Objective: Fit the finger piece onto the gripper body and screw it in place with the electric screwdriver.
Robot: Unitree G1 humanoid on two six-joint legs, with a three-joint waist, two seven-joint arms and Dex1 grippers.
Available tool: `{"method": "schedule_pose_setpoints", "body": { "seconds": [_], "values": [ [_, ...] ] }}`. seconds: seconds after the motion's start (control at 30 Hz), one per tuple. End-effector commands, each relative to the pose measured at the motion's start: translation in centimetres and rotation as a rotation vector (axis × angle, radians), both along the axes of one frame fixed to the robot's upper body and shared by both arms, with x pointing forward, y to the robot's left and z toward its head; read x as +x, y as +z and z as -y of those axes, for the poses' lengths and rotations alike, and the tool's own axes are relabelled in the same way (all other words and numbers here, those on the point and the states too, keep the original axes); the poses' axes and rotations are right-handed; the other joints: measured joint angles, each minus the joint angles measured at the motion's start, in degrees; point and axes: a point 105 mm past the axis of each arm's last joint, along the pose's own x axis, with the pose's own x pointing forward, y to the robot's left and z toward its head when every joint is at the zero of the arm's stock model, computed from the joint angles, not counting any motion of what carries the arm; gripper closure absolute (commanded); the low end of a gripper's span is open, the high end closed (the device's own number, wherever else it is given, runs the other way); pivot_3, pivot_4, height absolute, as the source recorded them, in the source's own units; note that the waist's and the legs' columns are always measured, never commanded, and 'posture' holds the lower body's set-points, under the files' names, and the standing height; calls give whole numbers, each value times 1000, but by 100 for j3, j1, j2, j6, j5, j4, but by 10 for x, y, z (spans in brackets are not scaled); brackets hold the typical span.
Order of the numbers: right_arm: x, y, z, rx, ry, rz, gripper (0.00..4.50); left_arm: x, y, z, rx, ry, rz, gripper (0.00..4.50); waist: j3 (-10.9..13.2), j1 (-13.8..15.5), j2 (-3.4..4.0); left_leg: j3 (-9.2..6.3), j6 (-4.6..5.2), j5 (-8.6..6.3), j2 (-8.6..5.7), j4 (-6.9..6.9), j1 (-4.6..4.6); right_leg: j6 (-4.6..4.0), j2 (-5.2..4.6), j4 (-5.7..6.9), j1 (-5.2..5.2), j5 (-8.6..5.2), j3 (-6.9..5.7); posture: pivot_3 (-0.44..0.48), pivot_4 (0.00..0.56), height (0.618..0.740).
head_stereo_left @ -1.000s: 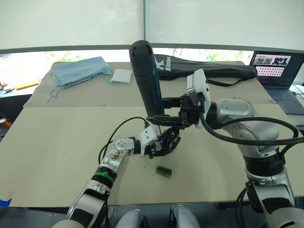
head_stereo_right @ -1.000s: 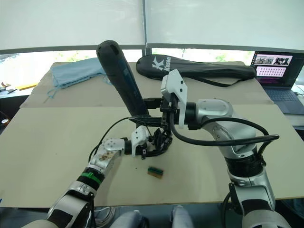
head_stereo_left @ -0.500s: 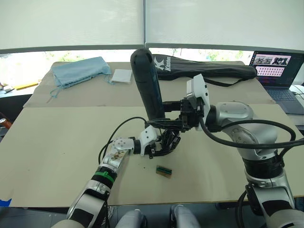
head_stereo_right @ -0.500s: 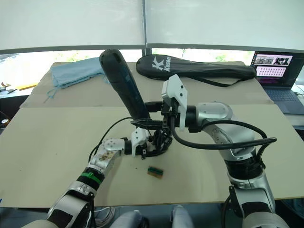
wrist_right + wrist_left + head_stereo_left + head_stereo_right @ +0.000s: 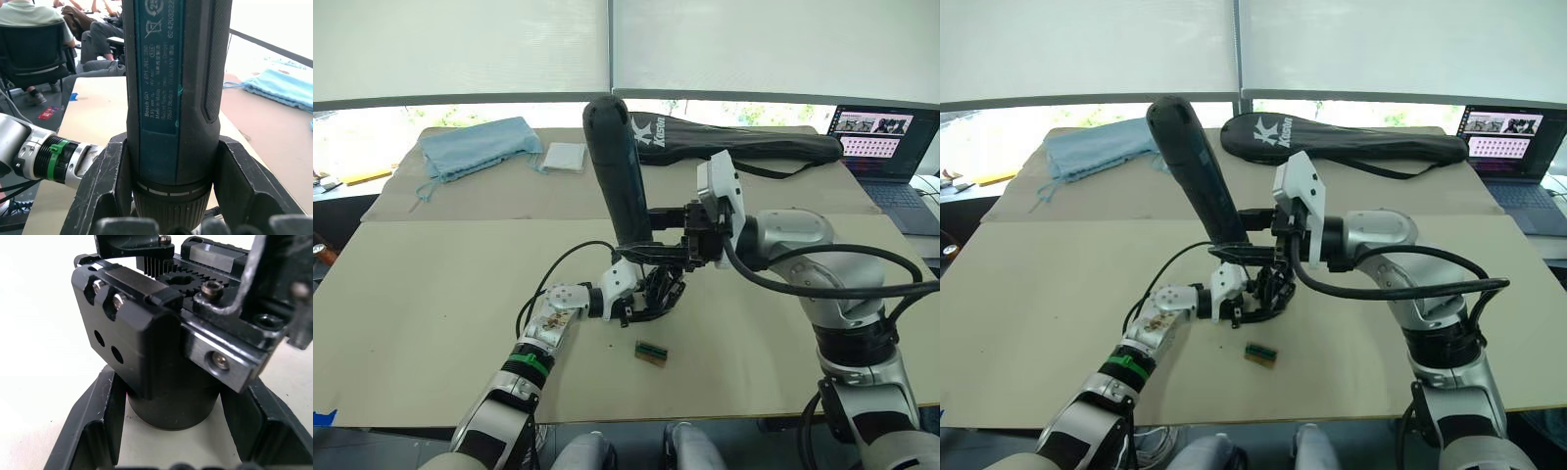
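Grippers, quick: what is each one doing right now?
Left gripper: shut on the gripper body.
Right gripper: shut on the electric screwdriver, held upright above the gripper body.

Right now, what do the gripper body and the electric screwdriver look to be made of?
Gripper body: probably matte black plastic housing, with shiny metal screws and a toothed gear. Electric screwdriver: likely matte black plastic or rubbery casing, with a teal printed label.

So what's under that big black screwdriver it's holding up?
The gripper body, held in the left claw. The electric screwdriver points down onto it; the bit tip and screw are hidden.
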Motion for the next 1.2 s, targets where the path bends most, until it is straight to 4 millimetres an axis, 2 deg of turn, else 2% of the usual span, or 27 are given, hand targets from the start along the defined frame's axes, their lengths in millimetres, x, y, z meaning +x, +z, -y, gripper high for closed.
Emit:
{"method": "schedule_pose_setpoints", "body": {
  "seconds": [0.03,0.47,1.2],
  "values": [
    [-11,26,1,41,30,103,2599,2,20,6,-45,-16,64,2217,0,-1,0,0,0,0,0,0,0,0,0,0,0,0,0,0,150,736],
    [-14,33,-1,36,43,120,2599,2,20,6,-44,-17,65,2217,0,-1,0,0,0,0,0,0,0,0,0,0,0,0,0,0,150,736],
    [-14,22,-2,10,61,132,2599,2,21,6,-52,-15,68,2217,0,-1,0,0,0,0,0,0,0,0,0,0,0,0,0,0,150,736]
  ]
}}
